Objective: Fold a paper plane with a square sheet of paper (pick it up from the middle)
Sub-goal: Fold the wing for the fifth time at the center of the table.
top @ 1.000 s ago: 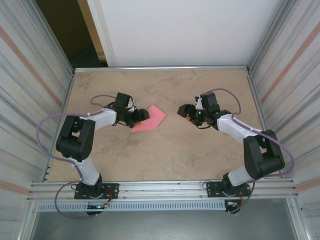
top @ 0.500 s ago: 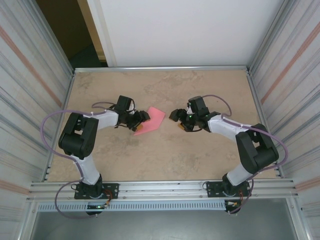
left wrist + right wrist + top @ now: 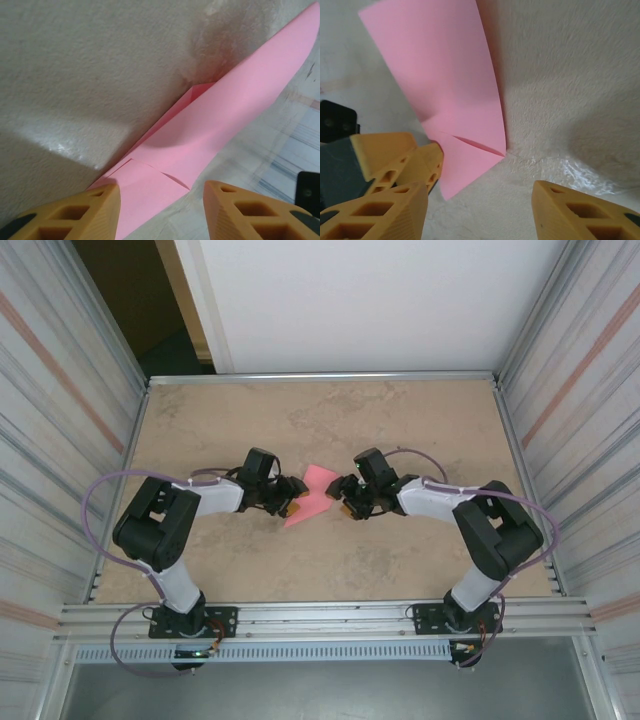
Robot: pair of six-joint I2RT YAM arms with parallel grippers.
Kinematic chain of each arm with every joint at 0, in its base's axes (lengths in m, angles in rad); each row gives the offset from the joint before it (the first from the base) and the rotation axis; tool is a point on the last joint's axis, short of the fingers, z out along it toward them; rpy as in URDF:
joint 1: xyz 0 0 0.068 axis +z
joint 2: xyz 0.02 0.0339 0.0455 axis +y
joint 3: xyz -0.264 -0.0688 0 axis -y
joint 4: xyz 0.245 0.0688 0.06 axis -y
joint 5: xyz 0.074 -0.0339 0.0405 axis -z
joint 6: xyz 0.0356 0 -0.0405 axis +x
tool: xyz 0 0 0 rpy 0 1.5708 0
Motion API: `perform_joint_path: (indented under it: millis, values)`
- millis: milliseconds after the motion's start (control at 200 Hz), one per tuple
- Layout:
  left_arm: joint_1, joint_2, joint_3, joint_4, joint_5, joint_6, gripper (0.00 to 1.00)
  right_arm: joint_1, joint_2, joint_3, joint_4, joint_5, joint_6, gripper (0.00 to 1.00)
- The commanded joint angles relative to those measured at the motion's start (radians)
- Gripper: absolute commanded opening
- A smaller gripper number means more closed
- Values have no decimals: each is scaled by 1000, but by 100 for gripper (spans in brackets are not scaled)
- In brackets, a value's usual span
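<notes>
Mid-worktop (image 3: 400, 420): the thin pink-red sheet of paper (image 3: 312, 495), part-folded with creased flaps, now stands bowed up, no longer flat as a second ago. The left gripper (image 3: 291, 506) is at the sheet's left. The right gripper (image 3: 346, 506) has come in from well off to just beside its right. Both sets of jaws are half-open, at opposite sides of the sheet with nothing pinched. Judgement: a two-sided pinch for the centre fold looks close.

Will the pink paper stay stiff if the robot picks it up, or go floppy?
Probably floppy: the paper is thin and bows in a curve. It looks light, so a nudge would likely slide it across the table. Its creases may stiffen it slightly.
</notes>
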Motion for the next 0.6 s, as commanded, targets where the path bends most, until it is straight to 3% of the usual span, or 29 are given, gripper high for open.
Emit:
perform_joint_path:
  millis: [0, 356, 591]
  values:
    - [-10, 16, -46, -72, -26, -65, 47, 23, 45, -2, 50, -6, 61, 53]
    - [-8, 28, -59, -47, -1, -104, 45, 28, 107, 29, 58, -12, 58, 34]
    - [-6, 37, -62, -37, 14, -106, 43, 28, 145, 52, 72, -19, 38, 27]
